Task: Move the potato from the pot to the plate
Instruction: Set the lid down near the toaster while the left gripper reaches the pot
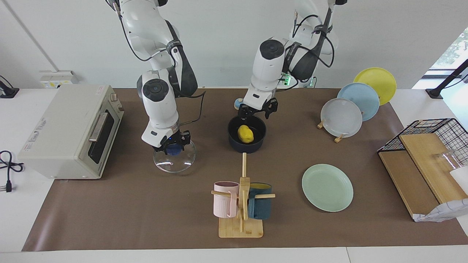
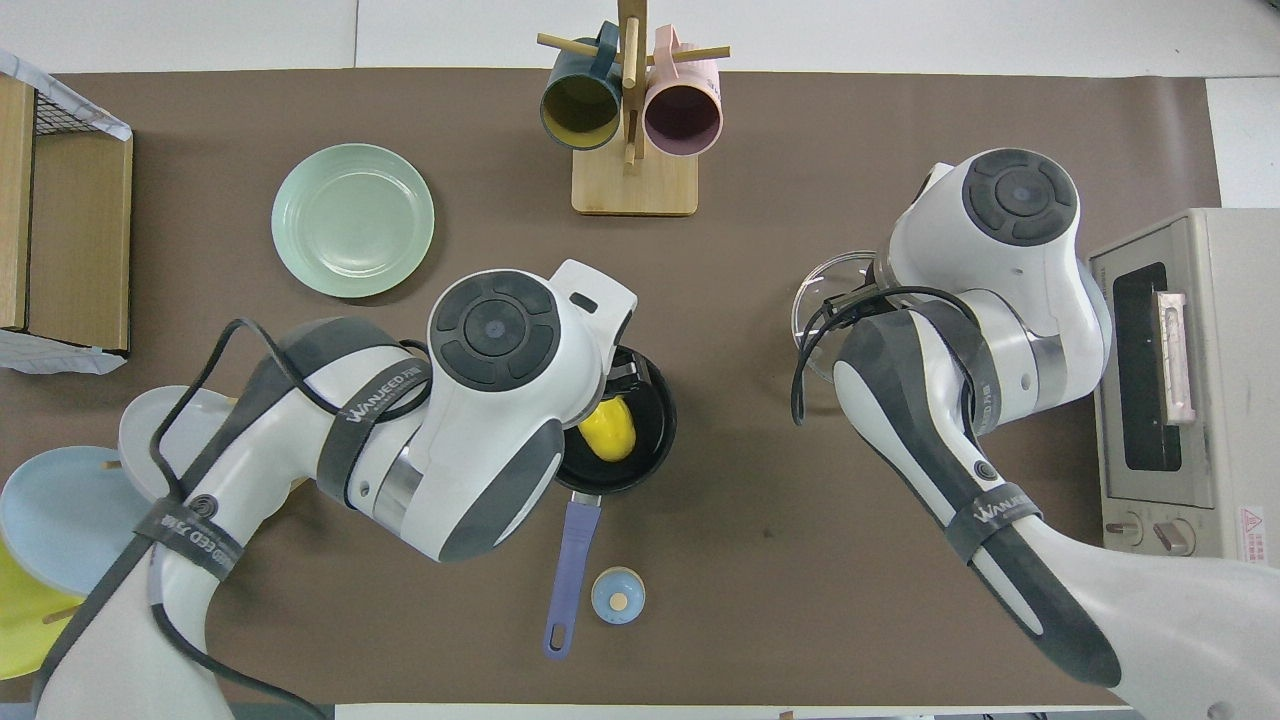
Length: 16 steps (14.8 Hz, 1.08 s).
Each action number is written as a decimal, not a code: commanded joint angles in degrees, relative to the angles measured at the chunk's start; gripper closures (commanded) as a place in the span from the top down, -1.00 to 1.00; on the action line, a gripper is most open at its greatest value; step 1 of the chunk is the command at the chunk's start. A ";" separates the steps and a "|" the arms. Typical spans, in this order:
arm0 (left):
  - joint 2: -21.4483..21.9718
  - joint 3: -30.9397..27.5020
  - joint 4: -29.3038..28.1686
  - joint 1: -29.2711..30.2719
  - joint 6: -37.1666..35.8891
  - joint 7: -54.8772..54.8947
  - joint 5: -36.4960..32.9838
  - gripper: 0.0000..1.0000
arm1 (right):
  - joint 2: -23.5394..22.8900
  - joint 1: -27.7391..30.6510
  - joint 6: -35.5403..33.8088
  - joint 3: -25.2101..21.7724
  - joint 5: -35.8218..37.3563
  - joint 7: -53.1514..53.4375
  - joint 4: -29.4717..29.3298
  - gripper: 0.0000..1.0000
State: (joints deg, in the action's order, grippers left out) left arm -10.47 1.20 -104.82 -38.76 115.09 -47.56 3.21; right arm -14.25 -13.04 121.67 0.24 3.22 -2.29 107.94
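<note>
Potato (image 1: 245,134) lying inside pot (image 1: 234,143), left gripper (image 1: 257,110) poised just above with jaws open; right gripper (image 1: 172,145) clamped on glass lid's (image 1: 174,165) blue knob; plate (image 1: 327,187) bare.

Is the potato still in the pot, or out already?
In. The potato lies on the pot's black floor, ungrasped; the left claw hovers over the rim.

Potato (image 1: 245,134) in pot (image 1: 234,141) mid-table; plate (image 1: 327,187) farther from the robots, toward the left arm's end.
</note>
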 commanded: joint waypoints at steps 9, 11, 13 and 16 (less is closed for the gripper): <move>-2.45 -1.12 -5.21 -1.14 8.74 4.67 -0.22 1.00 | 5.01 6.89 9.19 0.81 -1.11 -1.58 13.52 0.16; -2.45 -1.12 -6.36 -1.49 9.88 4.24 -0.22 1.00 | 5.45 6.89 10.16 0.81 -1.11 -1.58 14.67 0.24; -3.07 -1.12 -7.15 -1.58 11.29 3.97 -0.22 1.00 | 5.46 6.80 10.51 0.81 -1.11 -1.49 14.76 0.70; -4.12 -1.12 -7.24 -1.67 11.56 2.66 -0.22 1.00 | 5.89 6.98 8.85 0.81 -1.11 -1.49 13.19 1.00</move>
State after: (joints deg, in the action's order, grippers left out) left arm -14.25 0.81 -111.10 -39.50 124.81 -44.00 3.20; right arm -10.36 -6.92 131.00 0.41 2.91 -3.31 120.72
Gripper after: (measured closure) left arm 0.000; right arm 0.106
